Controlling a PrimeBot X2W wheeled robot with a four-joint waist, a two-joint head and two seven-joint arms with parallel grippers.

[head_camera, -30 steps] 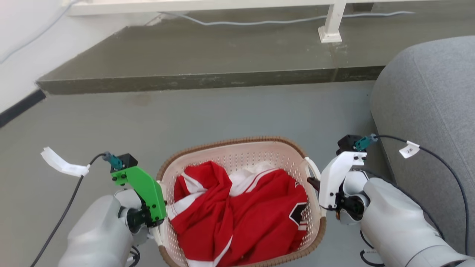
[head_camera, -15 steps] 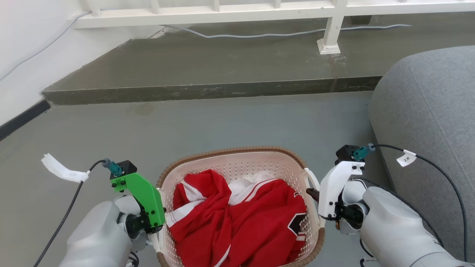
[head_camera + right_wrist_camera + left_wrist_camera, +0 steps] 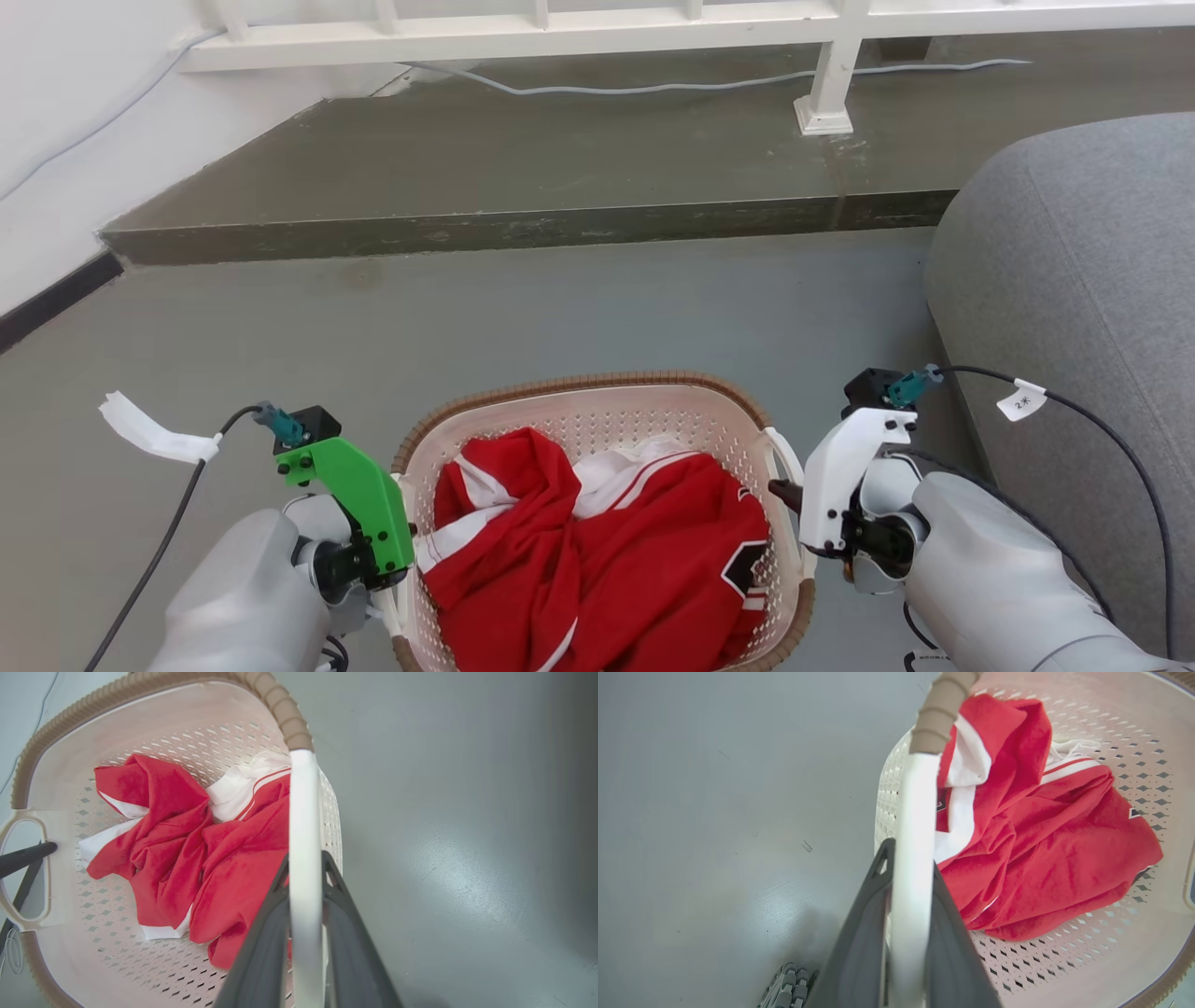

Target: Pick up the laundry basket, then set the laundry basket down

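Left jaws are closed tight on the white left handle (image 3: 913, 835), a dark finger (image 3: 859, 942) on either side of it; right jaws clamp the right handle (image 3: 303, 835) likewise. Between the two arms is the laundry basket (image 3: 579, 385), holding a crumpled red-and-white garment (image 3: 607, 551), over the grey floor (image 3: 560, 299); whether its base touches cannot be told. Beyond lie a raised step (image 3: 513, 168) and a white railing (image 3: 560, 28); a grey sofa (image 3: 1074, 280) stands at right.
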